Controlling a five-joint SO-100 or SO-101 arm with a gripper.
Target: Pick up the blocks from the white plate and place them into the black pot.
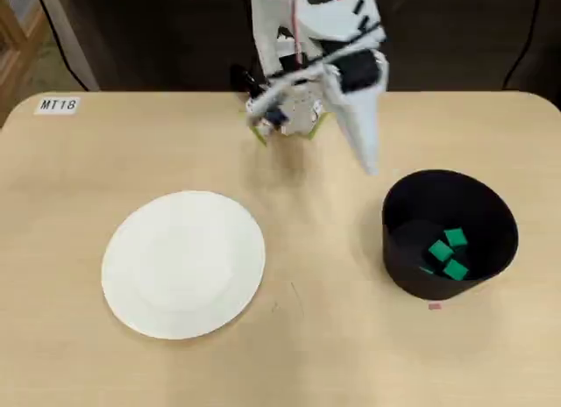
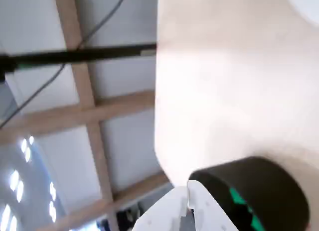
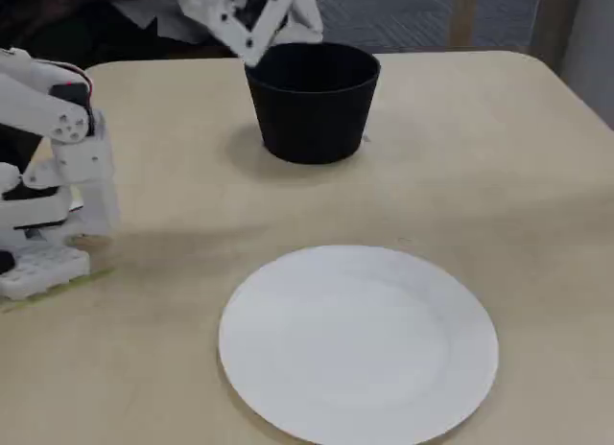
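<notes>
White plate (image 1: 183, 264) bare, no blocks left on it; green blocks (image 1: 447, 253) lie inside the black pot (image 1: 449, 233), at least 3 visible; gripper (image 1: 369, 164) hangs near the pot rim, carrying nothing, jaw opening indeterminate; task looks essentially complete.

white plate (image 1: 183, 264) bare, blocks (image 1: 446, 253) in black pot (image 1: 450, 233)

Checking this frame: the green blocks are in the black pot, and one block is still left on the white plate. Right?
Not quite. The white plate is bare in the overhead view and the fixed view; no block is left on it. The green blocks do lie in the black pot, as the overhead view shows.
</notes>
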